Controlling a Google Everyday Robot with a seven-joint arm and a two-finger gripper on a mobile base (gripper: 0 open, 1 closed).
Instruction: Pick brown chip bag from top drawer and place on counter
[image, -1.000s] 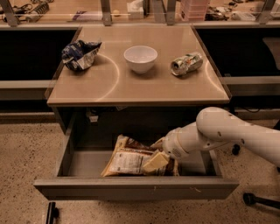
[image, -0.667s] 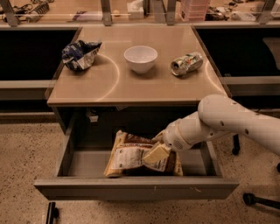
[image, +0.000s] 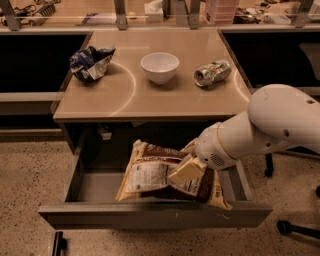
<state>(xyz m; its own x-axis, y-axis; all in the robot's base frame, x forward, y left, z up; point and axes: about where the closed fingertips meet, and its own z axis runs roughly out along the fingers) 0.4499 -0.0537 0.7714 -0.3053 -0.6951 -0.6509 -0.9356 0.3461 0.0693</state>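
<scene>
Camera view looks down on the counter (image: 150, 100) and the pulled-out top drawer (image: 150, 216) below it. The brown chip bag (image: 150, 172) shows a white nutrition-label panel facing up, but its print is too small to read. The lettering on the crushed can (image: 212, 73) cannot be made out either, nor any on the crumpled blue-and-silver bag (image: 90, 62).

Compared with a moment ago, the chip bag has come up off the drawer floor. It now sits higher and tilted, and its lower right corner reaches over the top edge of the drawer front. The white arm (image: 270, 125) has also risen and drawn back a little to the right. The can, the white bowl (image: 160, 67) and the blue-and-silver bag lie where they were on the counter.

The gripper (image: 187, 170) is over the right half of the drawer, pinched onto the right part of the chip bag, with one tan finger (image: 186, 171) lying across the bag's face. The bag is still above the drawer, not on the counter.
</scene>
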